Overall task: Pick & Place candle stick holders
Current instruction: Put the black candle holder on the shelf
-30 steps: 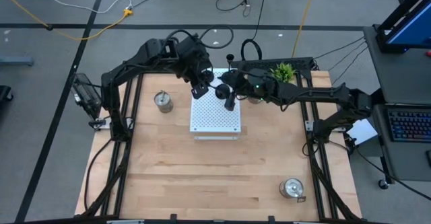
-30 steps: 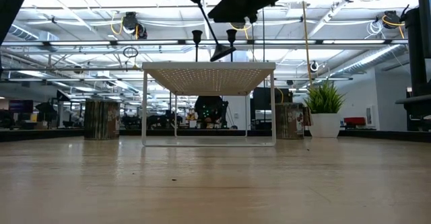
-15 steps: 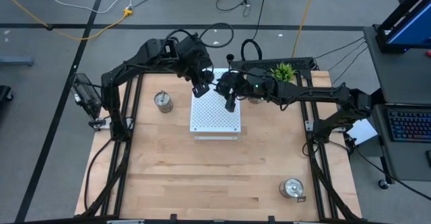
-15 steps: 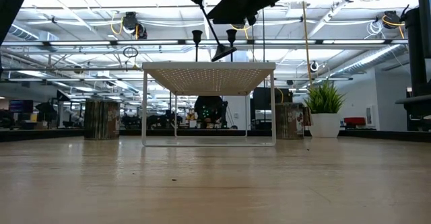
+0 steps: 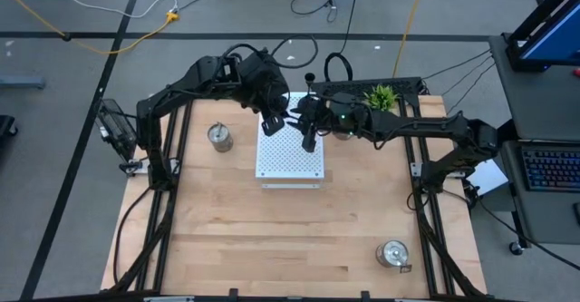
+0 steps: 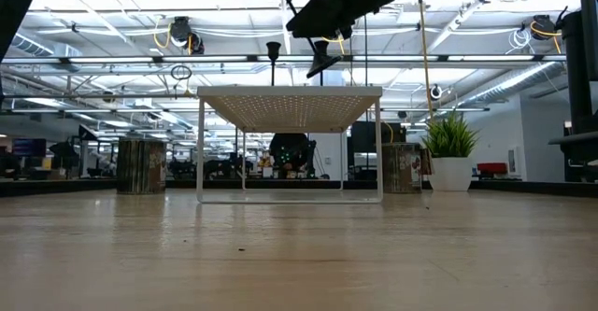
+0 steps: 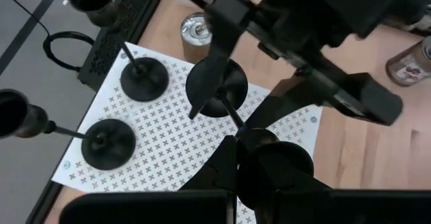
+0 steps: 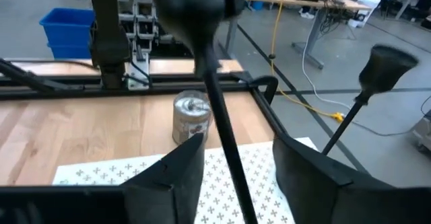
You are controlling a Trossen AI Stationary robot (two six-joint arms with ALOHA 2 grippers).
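Lifted higher than a moment ago, the tilted black thin-stemmed round-based candle stick holder (image 6: 320, 57) is hanging above the white perforated rectangular board (image 5: 290, 148), its stem pinched in the fully closed left gripper (image 7: 237, 138). The right gripper (image 8: 232, 155) is straddling that stem with fingers partly apart, not yet clamping. Beyond, two black holders (image 7: 143, 76) are standing on the board; a mistimed handover risks dropping the held one onto them.

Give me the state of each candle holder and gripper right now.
Held black holder: raised above white board, tilted.
Two other black holders: upright on board.
Silver cans: standing on table.
Left gripper: shut on held holder's stem.
Right gripper: open around its stem.
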